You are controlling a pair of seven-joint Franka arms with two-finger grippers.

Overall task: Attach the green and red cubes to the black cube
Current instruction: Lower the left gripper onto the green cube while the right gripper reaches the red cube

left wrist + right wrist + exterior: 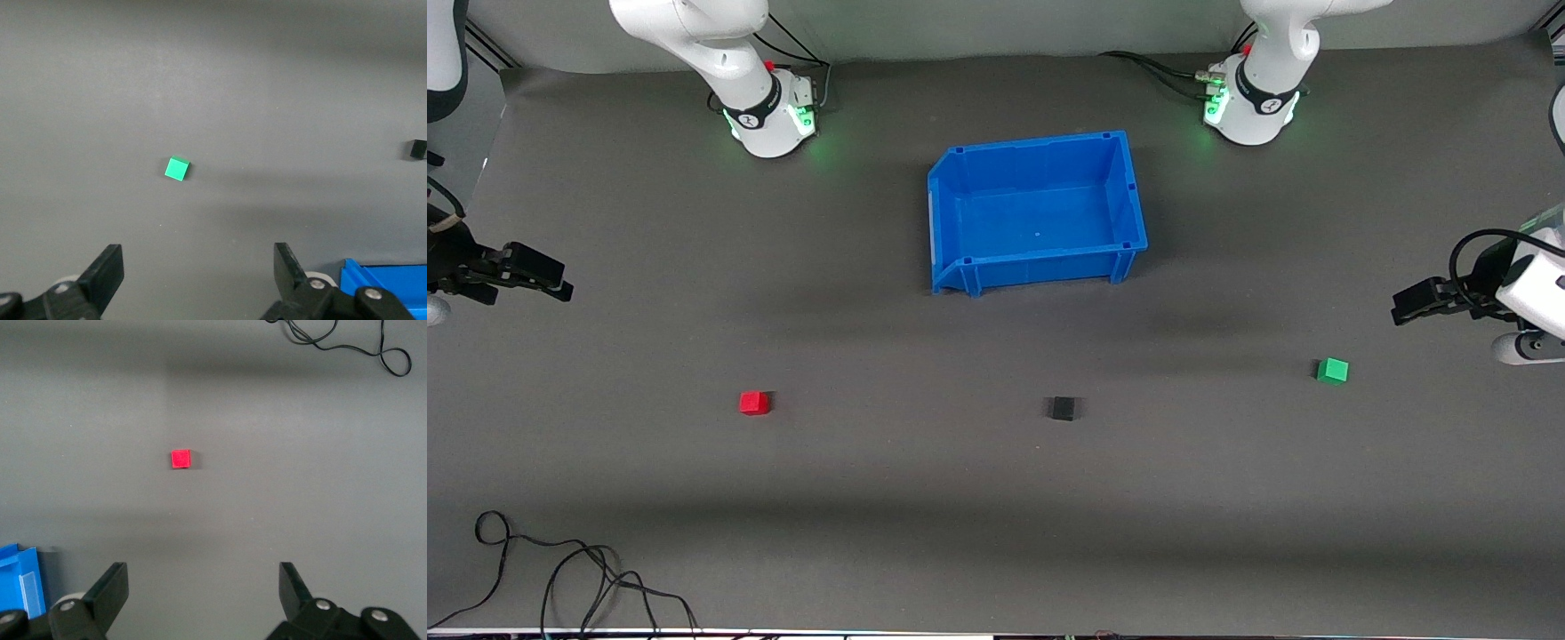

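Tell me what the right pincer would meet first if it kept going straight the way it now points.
Probably only bare table. The open right pincer looks down at the mat, and the red cube lies ahead, slightly off its centre line. Depth is unclear, so it might just clip the cube; nothing else stands in that line.

So the bin (1037,213) sits mid-table, closer to the arm bases than any of the cubes. All three cubes lie nearer the front camera than the bin, spread out in a loose row and well apart from each other — the black cube (1062,408) in the middle, the red cube (754,403) toward the right arm's end, the green cube (1333,370) toward the left arm's end and a bit farther from the camera than the other two. The right gripper (551,283) hangs over the table's edge at its own end, fingers spread, nothing in it. The left gripper (1409,307) does the same at its end — just up from the green cube. A loose cable (560,569) lies at the near edge, right arm's end.
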